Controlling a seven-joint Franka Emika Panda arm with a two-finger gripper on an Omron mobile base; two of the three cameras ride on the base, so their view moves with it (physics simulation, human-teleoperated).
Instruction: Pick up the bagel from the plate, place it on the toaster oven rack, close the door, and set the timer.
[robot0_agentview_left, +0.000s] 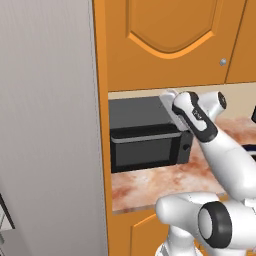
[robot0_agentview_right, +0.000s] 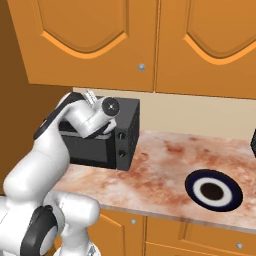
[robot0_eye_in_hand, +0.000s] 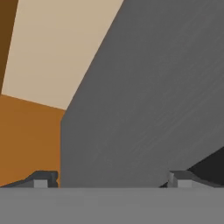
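Note:
The black toaster oven (robot0_agentview_left: 142, 125) stands on the counter at the left, against an orange panel. Its door (robot0_agentview_left: 145, 150), with dark glass and a grey bar handle, stands shut, so the rack is hidden behind it. My gripper (robot0_eye_in_hand: 111, 181) is open with nothing between its fingers. It hovers over the oven's top front edge, close to the grey top. The plate (robot0_agentview_right: 202, 200) lies far to the right on the counter. Its centre is a dark round patch, and I cannot tell whether that is the bagel.
Two small knobs (robot0_agentview_right: 120, 144) sit on the oven's right front strip. Orange upper cabinets (robot0_agentview_right: 150, 40) hang low above the oven. A tall grey panel (robot0_agentview_left: 50, 125) rises to the left. Marbled counter (robot0_agentview_right: 160, 160) stretches between the oven and the plate.

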